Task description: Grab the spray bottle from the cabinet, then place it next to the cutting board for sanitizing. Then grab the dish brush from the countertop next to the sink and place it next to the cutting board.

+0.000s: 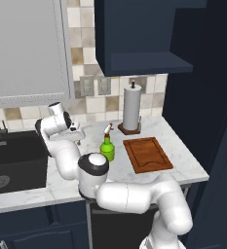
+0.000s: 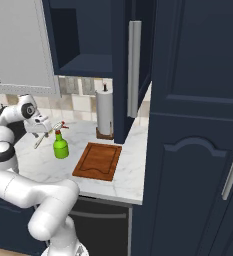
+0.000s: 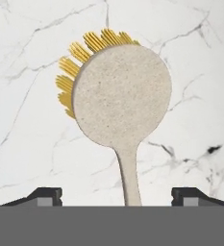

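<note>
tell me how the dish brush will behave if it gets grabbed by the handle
The dish brush looks rigid, its round speckled head and slim handle of one solid piece, so it probably won't flop. The head is far wider than the handle, so it may swing or droop if held low. The end effector straddles the thin handle, which could twist between the fingertips.

Arm folded back low to its left; gripper (image 3: 117, 196) downward, fingertips (image 3: 46, 194) wide apart

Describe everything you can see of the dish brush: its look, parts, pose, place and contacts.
The dish brush is pale tan and speckled, with a round flat head, yellow bristles fanning out behind one edge, and a slim handle. In the hand view the handle runs down between the open gripper's dark fingertips, with white-veined countertop behind. Whether the fingers touch it is unclear.
</note>
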